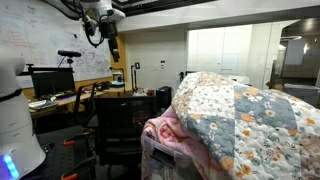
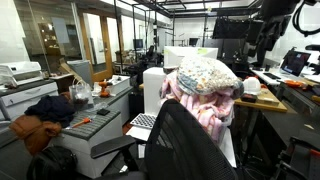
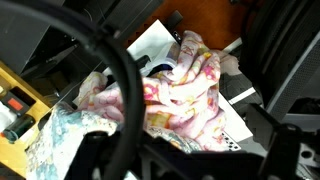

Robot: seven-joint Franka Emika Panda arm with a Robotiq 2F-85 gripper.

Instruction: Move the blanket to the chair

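Observation:
The quilted patchwork blanket [image 1: 245, 115] of grey-blue and cream floral squares lies heaped on top of a pile. It also shows in an exterior view [image 2: 205, 72] and at the lower left of the wrist view [image 3: 55, 140]. The black office chair [image 1: 120, 125] stands beside the pile, and its dark backrest [image 2: 190, 150] fills the foreground. My gripper [image 1: 113, 48] hangs high in the air, well above and away from the blanket, with nothing seen in it. Its jaws are dark and unclear in the wrist view.
A pink fleece blanket with yellow flowers [image 1: 165, 130] lies under the quilt; it shows in the middle of the wrist view [image 3: 185, 85]. Desks with monitors [image 1: 52, 82] stand behind. A white cabinet with clutter [image 2: 95, 115] and a dark bag [image 2: 45, 108] stand to one side.

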